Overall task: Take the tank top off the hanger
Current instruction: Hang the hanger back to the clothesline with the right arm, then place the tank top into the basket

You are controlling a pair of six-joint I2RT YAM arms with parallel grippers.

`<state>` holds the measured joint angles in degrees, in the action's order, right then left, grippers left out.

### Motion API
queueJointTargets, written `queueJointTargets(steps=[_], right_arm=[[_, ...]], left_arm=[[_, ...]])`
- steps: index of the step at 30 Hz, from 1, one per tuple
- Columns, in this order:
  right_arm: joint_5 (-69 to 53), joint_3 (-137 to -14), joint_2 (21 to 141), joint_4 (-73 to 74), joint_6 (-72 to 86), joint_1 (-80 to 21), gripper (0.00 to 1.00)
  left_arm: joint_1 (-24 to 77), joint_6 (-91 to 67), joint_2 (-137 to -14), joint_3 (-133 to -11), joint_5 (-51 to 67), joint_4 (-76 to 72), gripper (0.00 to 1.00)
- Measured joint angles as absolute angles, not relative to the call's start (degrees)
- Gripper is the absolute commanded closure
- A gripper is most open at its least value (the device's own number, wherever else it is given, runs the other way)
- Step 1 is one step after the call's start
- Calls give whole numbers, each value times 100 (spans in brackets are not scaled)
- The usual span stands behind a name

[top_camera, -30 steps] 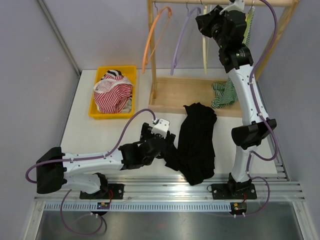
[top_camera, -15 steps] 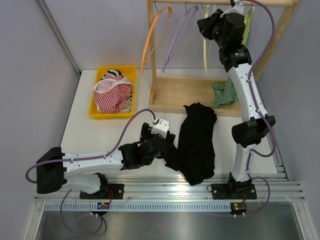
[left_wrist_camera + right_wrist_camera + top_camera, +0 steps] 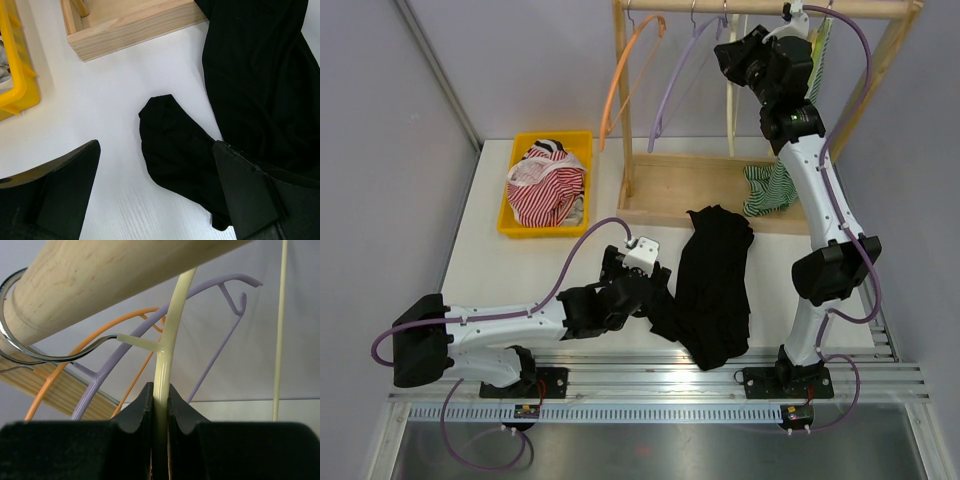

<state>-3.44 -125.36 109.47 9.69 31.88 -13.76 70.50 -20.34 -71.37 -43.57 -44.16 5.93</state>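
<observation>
R gripper (image 3: 160, 396) is clamped on the cream hanger (image 3: 169, 325) just under the wooden rod (image 3: 100, 285), far right. L gripper (image 3: 156, 150) has jaws wide apart, low over the table (image 3: 115, 75). Black tank top (image 3: 715, 285) lies on the table betw. the arms, off the hanger.

No readable text, label, brand, number or sign in any view. Small board (image 3: 528, 411) on front rail (image 3: 660, 380) below left arm base: markings too small to read. Same for second board (image 3: 798, 416) below right arm base.
</observation>
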Motion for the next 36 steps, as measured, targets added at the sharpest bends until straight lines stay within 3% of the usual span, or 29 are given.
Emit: queueJointTargets(steps=[1, 5, 7, 11, 21, 27, 35, 36], right_arm=[[-401, -12501, 10914, 972, 3175, -1374, 67], [-683, -12523, 10901, 1157, 3006, -1372, 29], [-801, -12547, 10886, 1253, 2864, -1387, 15], [-871, -12414, 10656, 1280, 2587, -1433, 5], [-823, -11421, 8613, 1092, 1737, -1800, 2], [-534, -11177, 7507, 1144, 1337, -1887, 7], [569, -11362, 7234, 2220, 906, -1887, 53], [681, -11380, 7277, 2368, 873, -1887, 53]], left_arm=[[7050, -2034, -7137, -4357, -4416, 593, 1], [7050, -2034, -7137, -4357, -4416, 593, 1], [7050, -2034, -7137, -4357, -4416, 593, 1], [7050, -2034, -7137, -4357, -4418, 593, 1], [7050, -2034, -7172, -4357, -4416, 596, 1], [7050, -2032, -7172, -4357, -4416, 598, 1], [7050, -2034, -7172, -4357, -4414, 596, 1], [7050, -2034, -7172, -4357, -4414, 596, 1]])
